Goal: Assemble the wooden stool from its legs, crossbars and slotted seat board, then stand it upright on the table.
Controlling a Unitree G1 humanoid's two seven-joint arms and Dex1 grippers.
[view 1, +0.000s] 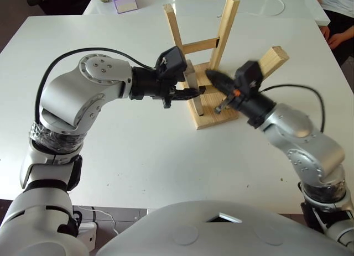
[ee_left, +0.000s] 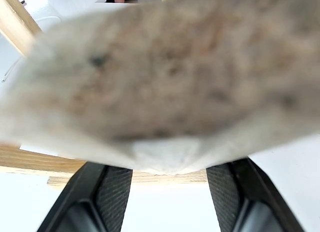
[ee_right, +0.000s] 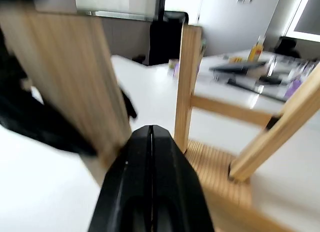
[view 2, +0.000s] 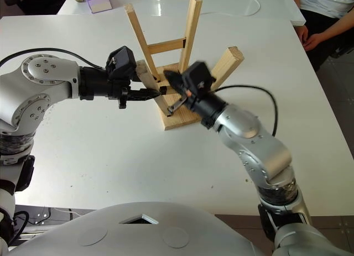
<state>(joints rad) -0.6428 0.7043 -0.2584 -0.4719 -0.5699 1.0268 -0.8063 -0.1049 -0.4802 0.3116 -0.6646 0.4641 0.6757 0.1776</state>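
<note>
While left claw (view 2: 155, 93) grips leg (view 2: 145, 73), right claw (ee_right: 151, 129) clenched — white table (view 1: 138, 156), office (ee_right: 225, 16) behind.

The stool (view 1: 227, 29) is pale bare wood, matt, with visible grain. The table (view 1: 138, 156) is smooth, white and slightly glossy.

Seat board (view 2: 180, 121) lies flat on the white table (view 2: 110, 151). Two legs (view 2: 191, 29) stand upright at its far side, joined by a crossbar (view 2: 166, 46). A third leg (view 2: 228, 62) leans out past its right edge. A pale leg (view 2: 145, 73) tilts at its left edge. Left gripper (view 2: 155, 93) is at that leg, just left of the board. Right gripper (view 2: 171, 79) is above the board, close to the same leg.
</note>
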